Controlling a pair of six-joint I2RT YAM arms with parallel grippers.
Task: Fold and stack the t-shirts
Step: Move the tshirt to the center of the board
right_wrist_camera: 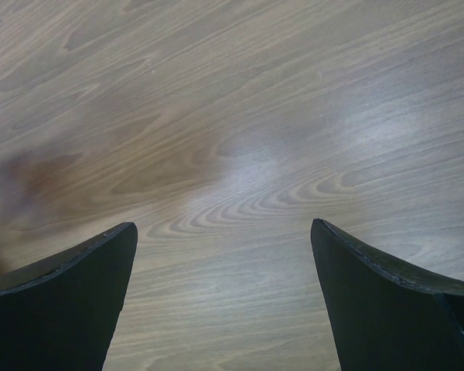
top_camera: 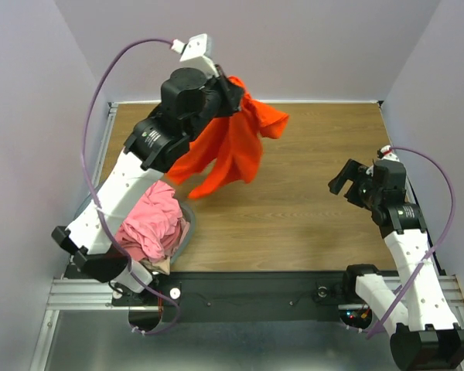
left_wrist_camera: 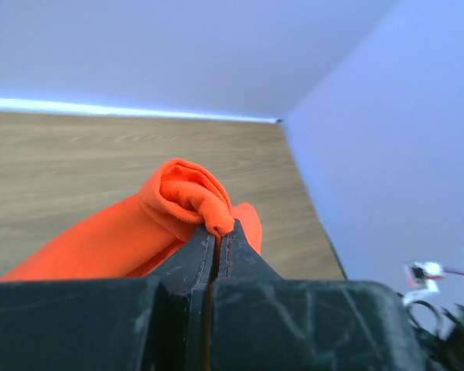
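My left gripper [top_camera: 233, 83] is shut on the orange-red t-shirt [top_camera: 230, 147] and holds it up above the far middle of the table, the cloth hanging loose below. In the left wrist view the jaws are pressed together with a bunch of the orange-red t-shirt [left_wrist_camera: 182, 197] pinched at their tips [left_wrist_camera: 219, 229]. A pink t-shirt [top_camera: 151, 220] lies crumpled in the basket at the near left, with a bit of pale beige cloth [top_camera: 161, 265] under it. My right gripper [top_camera: 345, 176] is open and empty over bare wood at the right; it also shows in the right wrist view [right_wrist_camera: 224, 232].
The clear bluish basket [top_camera: 187, 230] stands at the table's near left under my left arm. The wooden table [top_camera: 309, 209] is walled by pale panels on three sides. A black rail runs along the near edge.
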